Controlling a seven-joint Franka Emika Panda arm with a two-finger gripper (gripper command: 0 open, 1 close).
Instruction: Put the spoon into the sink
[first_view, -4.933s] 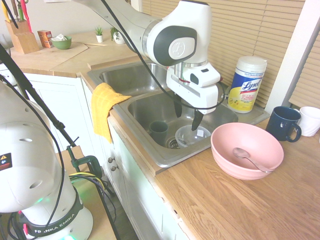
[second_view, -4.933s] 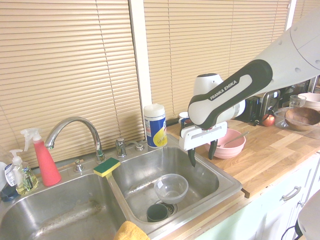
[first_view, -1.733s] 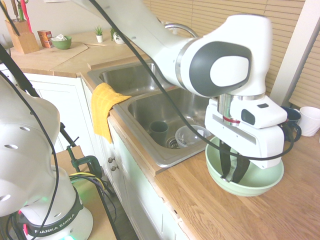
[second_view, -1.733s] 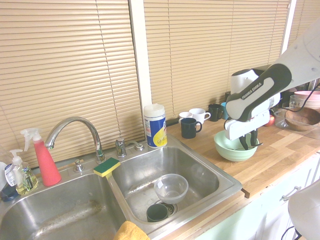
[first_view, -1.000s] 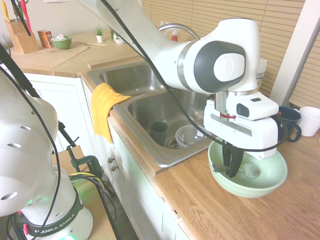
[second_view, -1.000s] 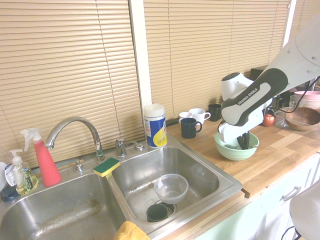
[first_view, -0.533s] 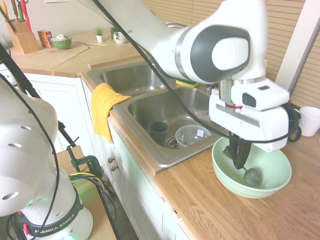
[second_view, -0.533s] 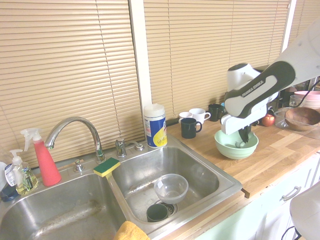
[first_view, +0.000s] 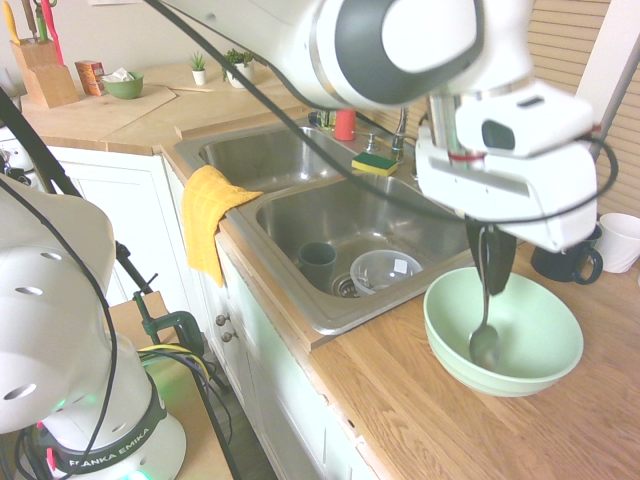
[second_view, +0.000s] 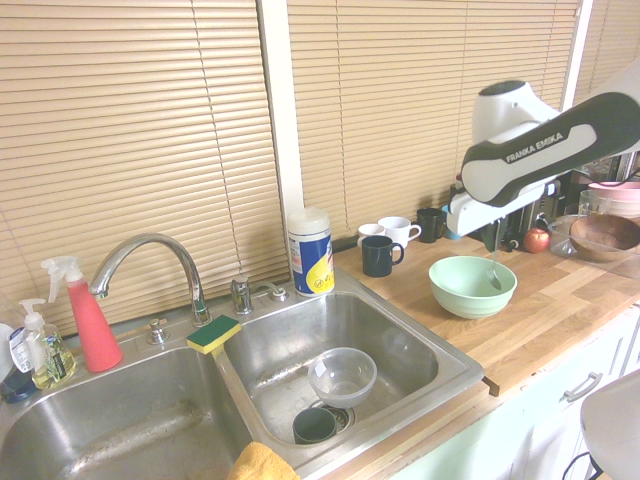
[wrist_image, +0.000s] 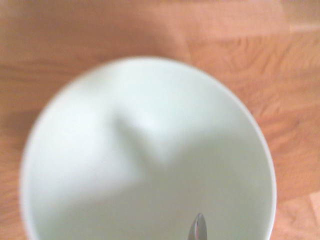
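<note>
My gripper (first_view: 488, 262) (second_view: 492, 240) is shut on the handle of the small silver spoon (first_view: 485, 330) (second_view: 494, 274), which hangs straight down with its bowl lowest, above the inside of the pale green bowl (first_view: 530, 350) (second_view: 472, 287) on the wooden counter. In the wrist view the spoon (wrist_image: 198, 228) shows as a thin sliver over the blurred bowl (wrist_image: 125, 150). The two-basin steel sink (first_view: 330, 215) (second_view: 380, 340) lies beside the bowl; its nearer basin holds a clear glass bowl (first_view: 385, 270) (second_view: 342, 375) and a dark cup (first_view: 318, 262) (second_view: 314, 425).
A yellow cloth (first_view: 208, 215) drapes over the sink's front edge. A sponge (second_view: 213, 333), faucet (second_view: 150, 265) and wipes canister (second_view: 310, 250) line the back. Dark and white mugs (second_view: 380, 255) stand behind the green bowl. A wooden bowl (second_view: 603, 236) sits at the counter's far end.
My gripper has risen out of the green bowl with the spoon held by its handle; the spoon's bowl now hangs free above the green bowl's inside.
</note>
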